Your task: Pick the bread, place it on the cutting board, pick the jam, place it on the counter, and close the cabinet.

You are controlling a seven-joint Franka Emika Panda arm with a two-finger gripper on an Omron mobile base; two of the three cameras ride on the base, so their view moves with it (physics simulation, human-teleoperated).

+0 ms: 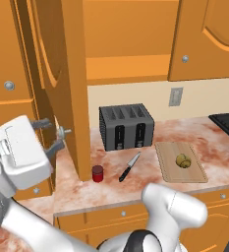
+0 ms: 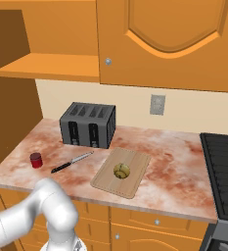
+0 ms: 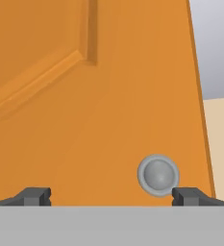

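- Left base view, left edge: one gripper (image 1: 59,139), fingers spread apart and holding nothing, faces the swung-out cabinet door (image 1: 71,98) at its knob (image 1: 66,131).
- One bread (image 1: 183,160) lies on the one cutting board (image 1: 180,162), right of centre.
- One jam (image 1: 98,173) stands on the counter (image 1: 185,135), beside one knife (image 1: 128,167); one toaster (image 1: 126,126) stands behind.
- Right base view adds a stove (image 2: 223,166) at right.
- Hand view brings the knob (image 3: 157,175) close, just above the right fingertip (image 3: 188,195).

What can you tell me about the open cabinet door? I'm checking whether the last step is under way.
The orange wooden wall-cabinet door with its arched raised panel stands swung wide open, jutting out over the marbled counter. Near its free lower edge sits a small round silver knob. The open tool faces the panel beside that knob, fingers spread to either side; contact cannot be told. A small red jar stands on the counter by the door's lower corner.
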